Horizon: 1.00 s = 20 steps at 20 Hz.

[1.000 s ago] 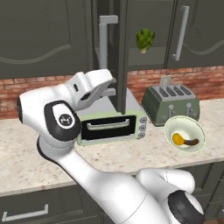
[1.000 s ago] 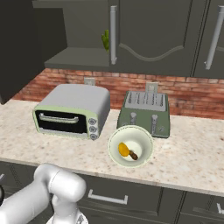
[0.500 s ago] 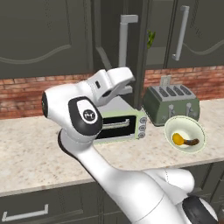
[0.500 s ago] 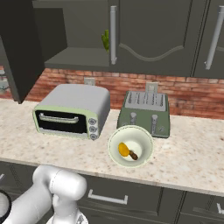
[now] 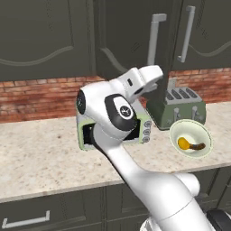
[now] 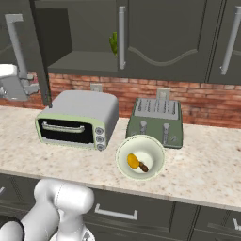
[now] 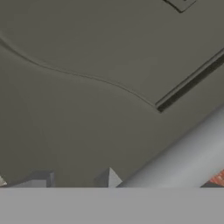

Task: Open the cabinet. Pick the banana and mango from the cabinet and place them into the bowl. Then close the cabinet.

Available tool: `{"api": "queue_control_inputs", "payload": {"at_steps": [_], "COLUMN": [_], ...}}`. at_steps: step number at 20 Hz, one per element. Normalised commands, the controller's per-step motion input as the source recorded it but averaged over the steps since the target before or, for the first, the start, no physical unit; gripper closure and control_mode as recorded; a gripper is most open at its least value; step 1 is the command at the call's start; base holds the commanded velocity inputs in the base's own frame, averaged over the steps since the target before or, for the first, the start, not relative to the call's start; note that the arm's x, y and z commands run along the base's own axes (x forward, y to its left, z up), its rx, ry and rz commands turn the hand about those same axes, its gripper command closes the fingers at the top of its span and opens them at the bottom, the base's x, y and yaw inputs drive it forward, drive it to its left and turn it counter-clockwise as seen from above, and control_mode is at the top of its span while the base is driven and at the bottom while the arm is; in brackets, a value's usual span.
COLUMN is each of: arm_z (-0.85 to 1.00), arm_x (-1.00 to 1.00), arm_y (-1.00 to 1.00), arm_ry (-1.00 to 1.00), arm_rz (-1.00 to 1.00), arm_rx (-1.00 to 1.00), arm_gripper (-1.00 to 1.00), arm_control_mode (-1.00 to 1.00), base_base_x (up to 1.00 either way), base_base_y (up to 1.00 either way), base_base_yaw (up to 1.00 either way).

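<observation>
The cabinet (image 5: 135,40) left door has swung partway shut behind the gripper (image 5: 155,74) — fingers apparently spread, gripping nothing — with banana (image 6: 142,166) and mango (image 6: 132,160) already in the bowl (image 6: 153,149).

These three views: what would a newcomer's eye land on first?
The white arm reaching up with its gripper open beside the cabinet door, which stands partly open. Then the bowl on the counter before the toaster, with the mango and banana already inside.
</observation>
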Motion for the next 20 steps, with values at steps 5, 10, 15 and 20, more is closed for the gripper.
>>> {"api": "queue_control_inputs", "payload": {"at_steps": [5, 10, 15, 20], "arm_z": [0.00, 0.00, 0.00, 0.03], "arm_x": [0.31, 0.35, 0.45, 0.55], "arm_y": [-0.62, -0.53, -0.47, -0.48], "arm_ry": [0.00, -0.04, -0.01, 0.00], "arm_rz": [0.00, 0.00, 0.00, 0.00], "arm_rx": [0.00, 0.00, 0.00, 0.00], "arm_gripper": [-1.00, -1.00, -1.00, -1.00], "arm_control_mode": [-1.00, -1.00, -1.00, -1.00], "base_base_x": [0.00, 0.00, 0.00, 0.00], "base_base_y": [0.00, 0.00, 0.00, 0.00], "base_base_yaw": [0.00, 0.00, 0.00, 0.00]}}
